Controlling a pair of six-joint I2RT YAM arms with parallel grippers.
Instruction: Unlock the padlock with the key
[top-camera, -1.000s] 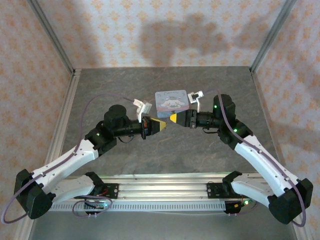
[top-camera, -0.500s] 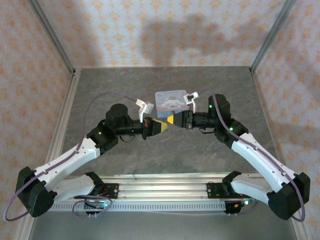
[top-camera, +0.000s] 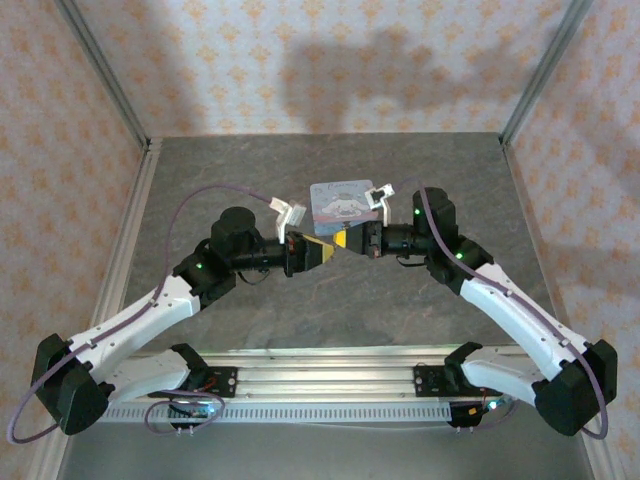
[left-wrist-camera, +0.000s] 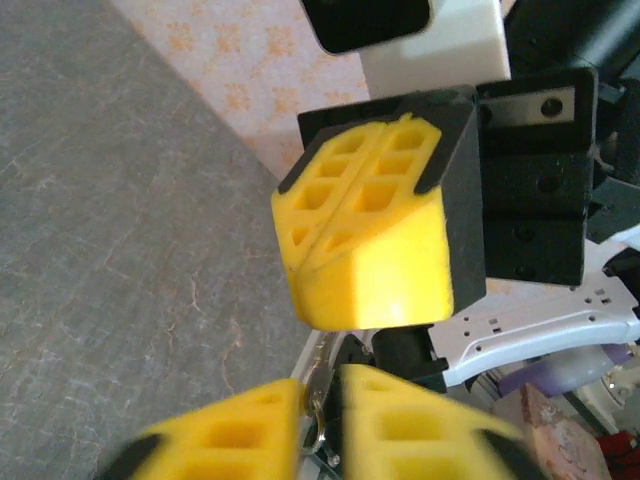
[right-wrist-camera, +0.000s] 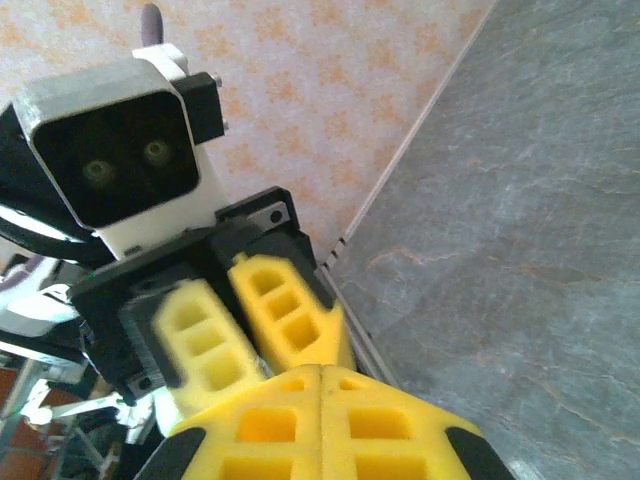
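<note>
Grey, stone-veined counter (top-camera: 300, 320) stretches between walls (top-camera: 250, 60) papered in a pale orange flower print. My two arms reach in from the lower corners of the overhead view and meet tip to tip just above its centre. My left pincer (top-camera: 327, 251) stands a little open. Seen from its own wrist, its yellow fingers (left-wrist-camera: 240, 440) sit at the bottom edge of the frame with a narrow gap between them. The key (left-wrist-camera: 318, 398), a thin pale metal sliver, stands in that gap, close against the finger on the left of the frame. The gap looks wider than the sliver, so the fingers do not seem to clamp it. My right pincer (top-camera: 347, 238) is fully closed, its two yellow pads pressed flat together along one seam. In the left wrist frame it sits in the middle, just above the key. Behind both tips, toward the top of the overhead view, lies a pale-blue tin (top-camera: 343, 198) with a cartoon lid.
</note>
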